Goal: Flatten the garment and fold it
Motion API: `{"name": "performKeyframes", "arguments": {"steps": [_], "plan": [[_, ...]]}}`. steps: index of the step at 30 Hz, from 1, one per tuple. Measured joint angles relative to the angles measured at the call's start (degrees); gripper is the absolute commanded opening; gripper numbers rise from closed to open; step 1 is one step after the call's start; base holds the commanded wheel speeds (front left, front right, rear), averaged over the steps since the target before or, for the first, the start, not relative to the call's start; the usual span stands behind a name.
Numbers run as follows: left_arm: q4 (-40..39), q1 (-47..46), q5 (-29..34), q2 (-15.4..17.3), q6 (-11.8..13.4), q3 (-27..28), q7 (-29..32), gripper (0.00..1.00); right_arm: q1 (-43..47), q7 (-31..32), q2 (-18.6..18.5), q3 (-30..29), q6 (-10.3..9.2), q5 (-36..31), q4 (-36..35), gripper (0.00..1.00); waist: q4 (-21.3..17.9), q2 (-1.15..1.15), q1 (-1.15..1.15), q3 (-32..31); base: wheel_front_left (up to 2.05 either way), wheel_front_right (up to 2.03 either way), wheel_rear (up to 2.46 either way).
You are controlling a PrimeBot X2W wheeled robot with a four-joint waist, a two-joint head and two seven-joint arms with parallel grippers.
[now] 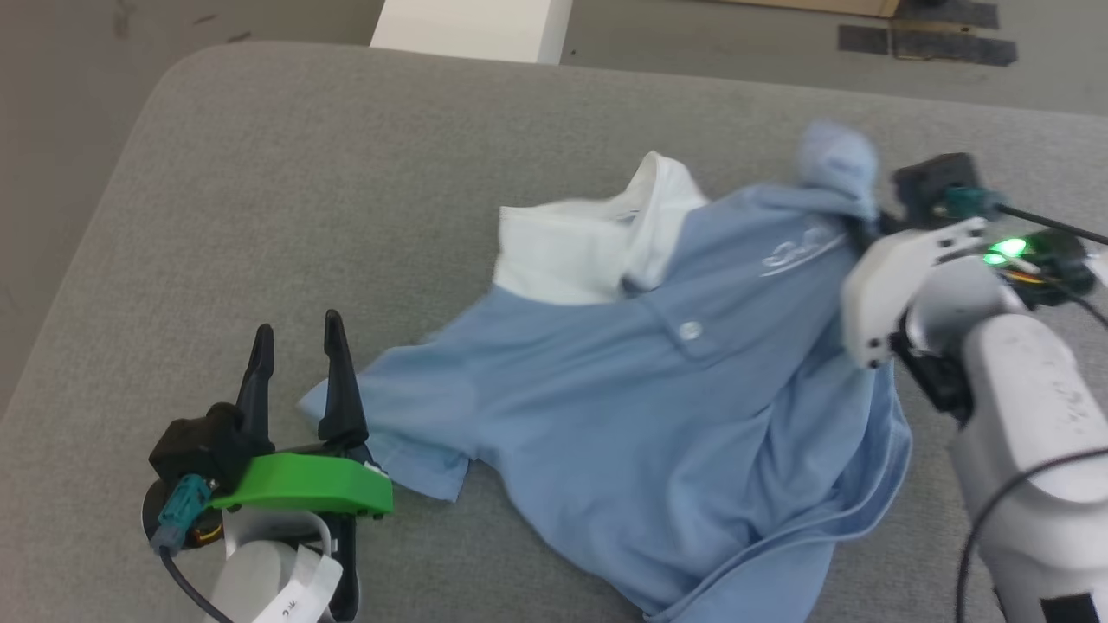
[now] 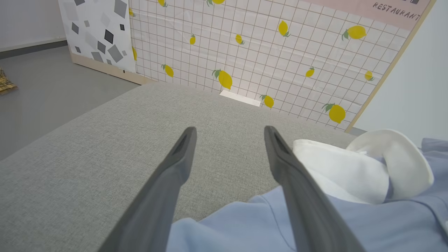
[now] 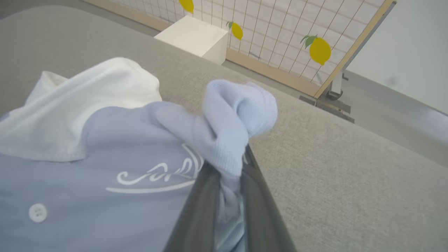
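- Shirt (image 1: 606,407): light blue, crumpled, white collar (image 1: 571,247) at the far side.
- Your right claw (image 3: 227,168) pinches a bunch of it.
- Your left claw (image 1: 297,333) is open.

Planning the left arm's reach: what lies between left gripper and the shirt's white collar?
In head view, bare grey fabric cushion lies between the left gripper and the light blue polo shirt's white collar.

I'm watching the right hand (image 3: 228,171) pinching a bunched fold of the shirt (image 3: 105,140), and the cloth is swallowing both fingertips, so I'm not seeing them. In the head view, blur is smearing the chest logo (image 1: 801,247) and I'm unable to read it. The shirt's lower hem is running off the bottom edge there, and the right wrist casing (image 1: 879,294) is covering its side.
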Motion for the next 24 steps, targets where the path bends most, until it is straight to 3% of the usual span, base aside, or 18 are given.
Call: {"name": "performKeyframes", "arguments": {"steps": [4,9,13,16,17,18,24], "plan": [[0.59,1.03,1.45,-0.02,-0.31,0.74,0.0,1.0,7.46,-0.46,0.87,-12.58,0.0,-6.59,-11.66,0.0,-2.56,0.0,0.0,-1.93,0.0,0.0,0.0],[1.15,1.77,1.76,-0.03,-1.09,0.32,0.0,1.0,18.7,6.6,5.02,-22.58,0.0,-7.89,-20.45,0.0,-4.89,0.0,-0.01,-3.82,0.0,0.0,0.0],[1.87,1.92,2.13,-0.03,-1.59,0.07,0.0,1.0,27.16,13.65,7.12,-28.94,0.0,-5.68,-22.69,0.0,-6.73,0.0,-0.01,-4.97,0.0,0.0,0.0],[2.61,2.01,2.49,-0.04,-2.11,-0.29,-0.01,1.0,30.94,17.92,7.03,-30.48,-0.01,-0.45,-20.75,0.0,-7.89,0.0,-0.01,-5.57,0.0,0.0,0.0],[2.8,2.02,2.59,-0.05,-2.23,-0.36,0.0,1.0,31.94,18.71,7.09,-30.48,-0.01,1.21,-20.03,0.14,-8.2,0.0,-0.01,-5.77,0.0,0.0,0.0],[2.94,2.02,2.7,-0.05,-2.52,-0.43,0.0,1.0,32.82,18.9,7.17,-30.34,-0.01,2.19,-19.71,1.0,-8.46,0.0,-0.01,-6.01,0.0,0.0,0.0],[4.21,2.09,2.85,-0.05,-3.07,-1.33,0.0,1.0,35.48,15.83,7.23,-31.19,-0.01,5.28,-20.59,1.0,-9.36,0.0,-0.01,-7.24,0.0,0.0,0.0]]}}
